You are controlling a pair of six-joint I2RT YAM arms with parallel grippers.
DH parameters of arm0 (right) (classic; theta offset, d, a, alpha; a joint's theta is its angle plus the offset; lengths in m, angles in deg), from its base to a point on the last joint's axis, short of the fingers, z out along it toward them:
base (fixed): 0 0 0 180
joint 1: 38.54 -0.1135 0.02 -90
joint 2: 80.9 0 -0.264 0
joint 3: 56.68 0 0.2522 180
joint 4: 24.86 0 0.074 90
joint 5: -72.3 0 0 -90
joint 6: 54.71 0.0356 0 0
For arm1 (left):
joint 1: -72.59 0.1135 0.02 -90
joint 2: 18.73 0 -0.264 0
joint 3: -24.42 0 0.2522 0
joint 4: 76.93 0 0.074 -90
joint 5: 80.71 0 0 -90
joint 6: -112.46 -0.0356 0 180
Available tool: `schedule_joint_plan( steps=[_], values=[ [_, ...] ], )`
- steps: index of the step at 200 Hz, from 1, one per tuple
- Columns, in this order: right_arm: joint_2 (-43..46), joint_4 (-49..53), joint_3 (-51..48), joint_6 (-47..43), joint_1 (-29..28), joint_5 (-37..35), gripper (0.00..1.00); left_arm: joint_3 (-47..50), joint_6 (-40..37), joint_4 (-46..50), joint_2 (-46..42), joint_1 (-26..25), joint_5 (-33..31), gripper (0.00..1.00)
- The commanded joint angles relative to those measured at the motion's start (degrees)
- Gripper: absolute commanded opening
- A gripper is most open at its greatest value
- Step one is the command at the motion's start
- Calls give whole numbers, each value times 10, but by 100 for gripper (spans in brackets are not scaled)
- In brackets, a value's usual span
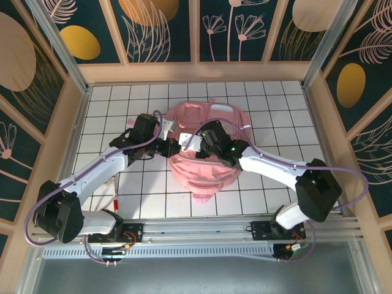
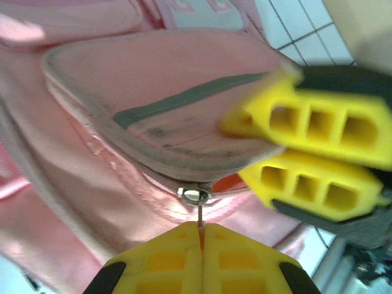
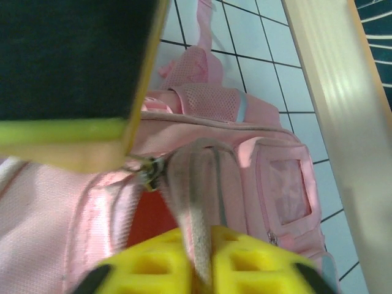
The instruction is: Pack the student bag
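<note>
Left fingers [image 2: 162, 260] clamped on zip pull [image 2: 195, 196], right fingers [image 3: 156, 266] pinching student bag [image 1: 208, 116] flap edge [image 3: 197, 184] — open tiles [image 1: 269, 122] around

Soft pink cloth bag [image 1: 205, 177], mesh-weave in parts, shiny metal zip pull [image 2: 195, 196], matt yellow plastic pincer fingers [image 2: 239, 260], smooth white tiled counter [image 1: 110, 116], pale wood frame [image 1: 196, 71]

White tiled table [image 1: 269, 104] enclosed by floral-panelled walls [image 1: 165, 37].

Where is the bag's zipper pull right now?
Left wrist view, bottom centre: the zipper pull on the student bag is pinched in the shut fingers of the left gripper, just below the flap that the right gripper holds.
</note>
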Motion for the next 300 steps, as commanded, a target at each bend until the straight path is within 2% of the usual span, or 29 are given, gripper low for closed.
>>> schedule_joint_plan(
  steps=[1,30,52,79,95,118,126,144,153,172,195,204,219,223,233,238,254,267,278,300],
  values=[
    [36,-10,-22,-36,11,3,0,-11,-47,19,-31,21,-39,0],
    [89,-1,-44,-65,49,103,0,-39,-101,31,14,59,-109,0],
    [113,40,-40,-127,65,186,0,-53,-87,6,83,82,-137,0],
    [119,70,-30,-191,62,206,0,-77,-83,-45,155,83,-143,0],
    [116,66,-24,-197,62,212,0,-87,-92,-62,189,83,-152,0],
    [105,68,-8,-196,65,205,0,-103,-98,-51,199,84,-112,0],
    [103,62,-7,-193,66,202,0,-96,-91,-54,186,84,-99,6],
    [99,38,-15,-172,74,211,0,-88,-87,-44,140,88,-67,40],
    [97,29,-19,-164,78,218,0,-90,-90,-23,115,88,-61,52],
    [90,20,-18,-143,80,223,0,-86,-106,27,64,88,-51,55],
    [89,-7,-28,-114,85,250,0,-54,-131,57,19,88,36,57],
    [89,-14,-33,-113,86,252,0,-46,-130,68,6,88,46,59],
    [86,-6,-27,-110,87,249,0,-35,-87,85,-18,89,-18,67],
    [86,-3,-24,-107,87,247,0,-35,-70,93,-24,90,-44,72],
    [87,0,-21,-95,86,245,0,-43,-8,119,-33,101,-122,93],
    [89,-4,-23,-88,86,247,0,-50,20,139,-33,110,-147,98],
    [97,-27,-40,-60,86,261,3,-65,53,206,-33,144,-170,99],
    [100,-35,-49,-47,86,266,6,-68,67,258,-36,168,-223,99],
    [101,-36,-54,-39,85,263,13,-64,78,282,-38,201,-253,99],
    [107,-40,-65,-16,84,275,32,-41,113,298,-36,276,-270,99]
  ],
)
